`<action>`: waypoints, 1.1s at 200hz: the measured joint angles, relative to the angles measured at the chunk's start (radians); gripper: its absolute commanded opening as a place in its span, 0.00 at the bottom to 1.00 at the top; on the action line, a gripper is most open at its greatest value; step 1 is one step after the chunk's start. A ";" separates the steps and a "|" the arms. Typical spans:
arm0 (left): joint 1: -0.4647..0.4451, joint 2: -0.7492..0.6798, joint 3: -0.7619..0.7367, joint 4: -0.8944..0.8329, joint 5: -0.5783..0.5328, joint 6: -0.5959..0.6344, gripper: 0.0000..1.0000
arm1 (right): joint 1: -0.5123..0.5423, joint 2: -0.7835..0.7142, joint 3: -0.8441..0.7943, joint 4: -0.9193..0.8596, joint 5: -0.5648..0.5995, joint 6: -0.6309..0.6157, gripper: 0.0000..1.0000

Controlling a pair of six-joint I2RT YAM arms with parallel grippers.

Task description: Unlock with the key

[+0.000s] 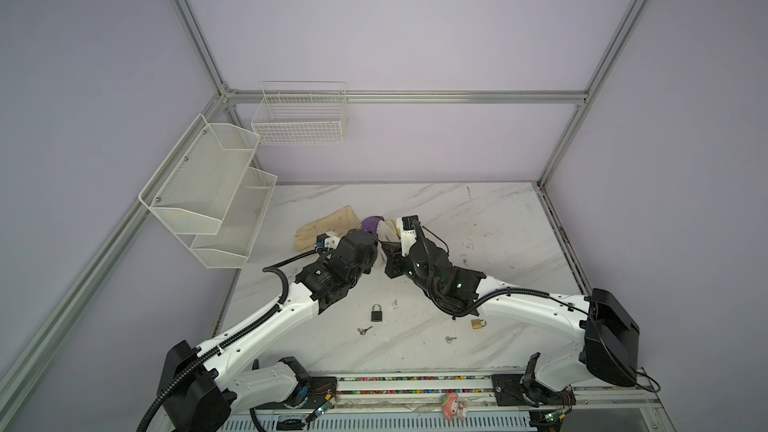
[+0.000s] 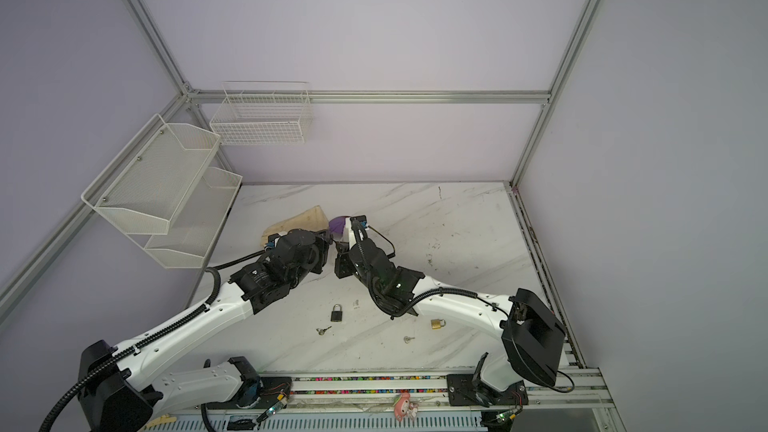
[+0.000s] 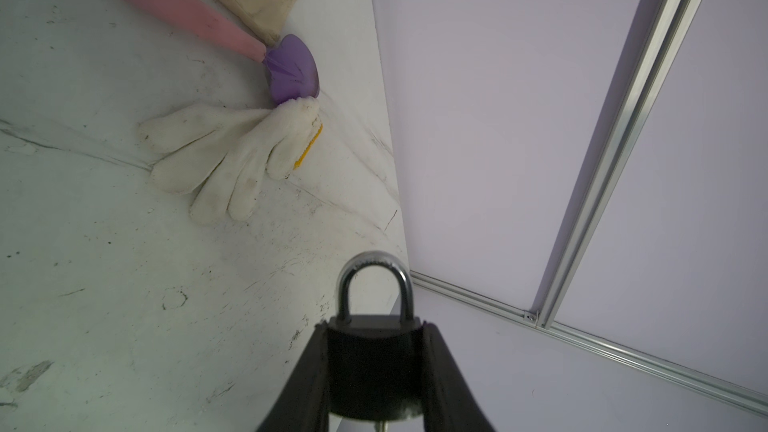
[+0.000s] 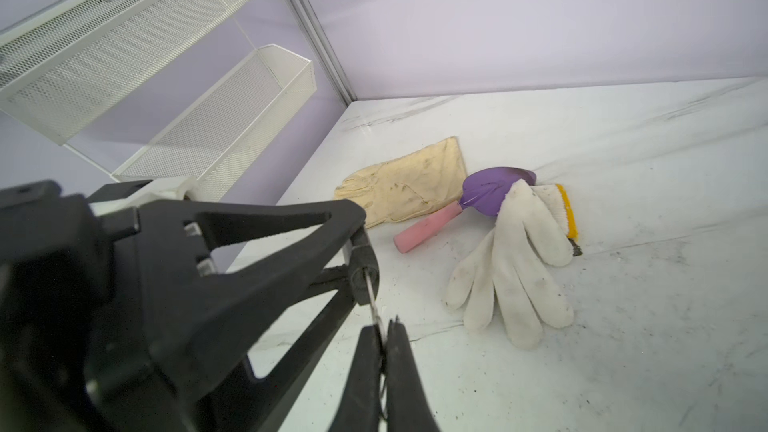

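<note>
The right pincer (image 4: 383, 326), pinched shut on the key (image 4: 374, 305), appears to have it in the base of the padlock (image 3: 374, 363), which the left pincer (image 3: 376, 326) clamps above the worktop (image 3: 124, 284), yet the shackle (image 3: 374, 261) sits seated, so turning remains.

Table (image 1: 511, 222): white marble, grey veins, dark scuffs. Walls (image 1: 415, 35) pale lilac. Left gripper (image 3: 376, 326) and right gripper (image 4: 382, 326) both black. Held padlock (image 3: 371, 371): black body, silver shackle. Held key (image 4: 371, 297): silver. Loose padlock (image 1: 376, 315): black. Right of it, brass padlock (image 1: 478, 323): gold. Near it, two loose keys (image 1: 364, 330) (image 1: 450, 339): silver. Beyond it: leather glove (image 4: 407, 193) cream, dark stains; knit glove (image 4: 515, 268) white, yellow cuff; trowel (image 4: 490, 195) purple blade, pink handle. Racks (image 1: 208, 189) white mesh.
</note>
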 measured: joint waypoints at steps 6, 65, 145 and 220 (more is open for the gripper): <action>0.000 0.000 0.000 0.006 0.000 0.004 0.00 | 0.002 0.002 0.019 -0.027 0.011 -0.026 0.00; -0.006 0.000 0.006 -0.035 0.008 0.048 0.00 | -0.008 -0.016 0.014 -0.055 -0.036 -0.301 0.00; 0.011 -0.028 0.006 -0.082 0.044 0.066 0.00 | -0.022 -0.024 0.024 -0.101 -0.087 -0.119 0.00; 0.044 -0.054 -0.021 -0.083 0.155 0.015 0.00 | 0.013 -0.060 0.005 -0.160 -0.022 -0.117 0.00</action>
